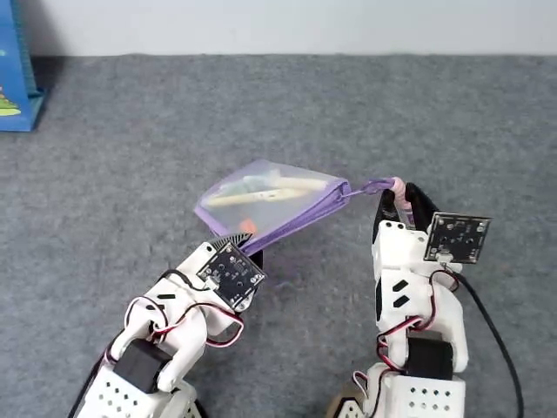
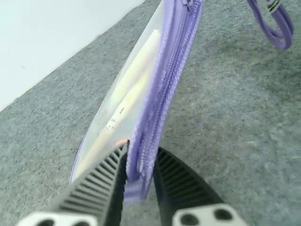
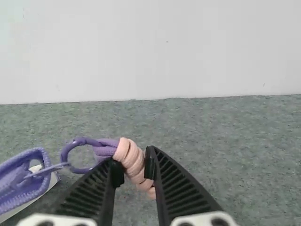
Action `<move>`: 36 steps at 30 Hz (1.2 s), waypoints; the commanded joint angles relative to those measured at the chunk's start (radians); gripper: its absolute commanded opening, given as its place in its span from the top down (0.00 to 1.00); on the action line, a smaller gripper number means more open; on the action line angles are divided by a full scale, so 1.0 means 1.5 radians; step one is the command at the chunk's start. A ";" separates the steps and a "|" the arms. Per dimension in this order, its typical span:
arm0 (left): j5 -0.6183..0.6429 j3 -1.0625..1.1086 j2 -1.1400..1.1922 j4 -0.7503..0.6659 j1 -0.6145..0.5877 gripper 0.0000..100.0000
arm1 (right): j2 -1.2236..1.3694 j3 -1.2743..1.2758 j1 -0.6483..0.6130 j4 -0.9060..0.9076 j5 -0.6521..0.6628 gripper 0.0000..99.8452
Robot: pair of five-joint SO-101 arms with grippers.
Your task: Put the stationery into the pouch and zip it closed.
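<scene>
Left hand (image 2: 139,162) pinches purple-edged pouch (image 1: 270,196) at its near zipper corner. Right hand (image 3: 134,165) pinches pink ridged pull (image 3: 128,153), right of pouch.

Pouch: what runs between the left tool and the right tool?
The zipper edge, then the purple loop and pink pull, stretched from left tool to right tool; the high view shows it.

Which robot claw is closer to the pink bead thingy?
Right. The right gripper is shut on the pink bead; the left gripper clamps the pouch at its opposite end.
</scene>
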 commanded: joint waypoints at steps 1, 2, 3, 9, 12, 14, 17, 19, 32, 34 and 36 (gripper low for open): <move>0.011 -0.012 -0.001 0.019 -0.018 0.99 | -0.006 -0.005 0.048 -0.019 0.005 0.99; 0.011 -0.013 -0.001 0.019 -0.018 0.99 | -0.006 -0.005 0.037 -0.003 0.006 0.97; 0.013 -0.014 -0.001 0.019 -0.018 0.99 | -0.006 -0.009 0.024 0.025 0.006 0.95; 0.016 -0.015 -0.001 0.021 -0.018 0.97 | -0.013 -0.010 -0.053 0.099 0.001 0.73; 0.023 -0.015 -0.001 0.023 -0.021 0.91 | -0.013 -0.010 -0.080 0.101 -0.020 0.75; 0.063 -0.016 -0.001 0.021 -0.050 0.85 | -0.013 -0.010 -0.095 0.116 -0.025 0.76; 0.116 -0.032 -0.001 0.029 -0.092 0.74 | -0.013 -0.011 -0.117 0.141 -0.027 0.79; 0.140 -0.051 -0.001 0.055 -0.103 0.69 | -0.013 -0.011 -0.129 0.145 -0.028 0.79; 0.219 -0.161 -0.001 0.154 -0.101 0.67 | -0.013 -0.018 -0.157 0.140 -0.101 0.79; 0.245 -0.204 -0.001 0.185 -0.101 0.67 | -0.013 -0.027 -0.157 0.141 -0.117 0.79; 0.270 -0.239 -0.001 0.208 -0.101 0.67 | -0.013 -0.030 -0.157 0.142 -0.127 0.79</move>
